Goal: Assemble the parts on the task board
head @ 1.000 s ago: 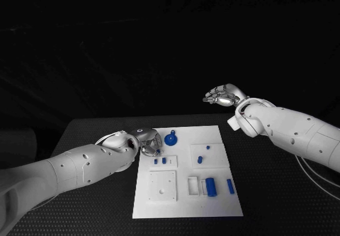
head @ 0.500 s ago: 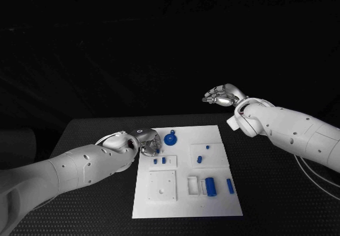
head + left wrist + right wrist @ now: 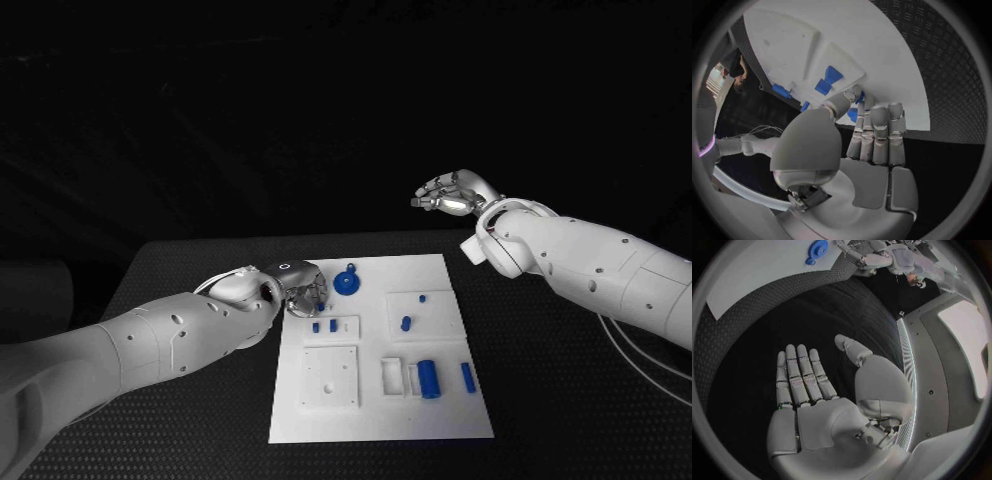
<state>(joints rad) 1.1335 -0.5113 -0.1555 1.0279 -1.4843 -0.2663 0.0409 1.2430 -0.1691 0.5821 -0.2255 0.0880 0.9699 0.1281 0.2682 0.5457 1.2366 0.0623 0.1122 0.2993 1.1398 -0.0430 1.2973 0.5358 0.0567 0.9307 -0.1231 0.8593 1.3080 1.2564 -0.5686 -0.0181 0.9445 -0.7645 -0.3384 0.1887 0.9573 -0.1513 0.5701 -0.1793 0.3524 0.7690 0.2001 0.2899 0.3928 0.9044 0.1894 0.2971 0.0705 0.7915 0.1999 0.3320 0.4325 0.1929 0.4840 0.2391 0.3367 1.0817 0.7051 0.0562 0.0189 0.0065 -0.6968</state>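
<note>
The white task board [image 3: 433,415] lies in the middle of the black table. My left hand [image 3: 297,289] is at the board's left edge, just beyond two short blue pegs [image 3: 325,326]. In the left wrist view its thumb and fingers [image 3: 873,130] are part open just above a small blue part [image 3: 857,111] on the board [image 3: 879,45], next to the two pegs [image 3: 827,80]. A round blue knob [image 3: 348,283] stands near the board's far edge. My right hand [image 3: 453,194] is raised above and beyond the board's far right corner, fingers [image 3: 798,375] together, holding nothing.
On the board's near half sit a blue cylinder [image 3: 428,380], a blue bar [image 3: 469,377], a white square block [image 3: 330,378] and a small white holder [image 3: 392,375]. A small blue piece [image 3: 407,323] lies mid-board. Black table surrounds the board.
</note>
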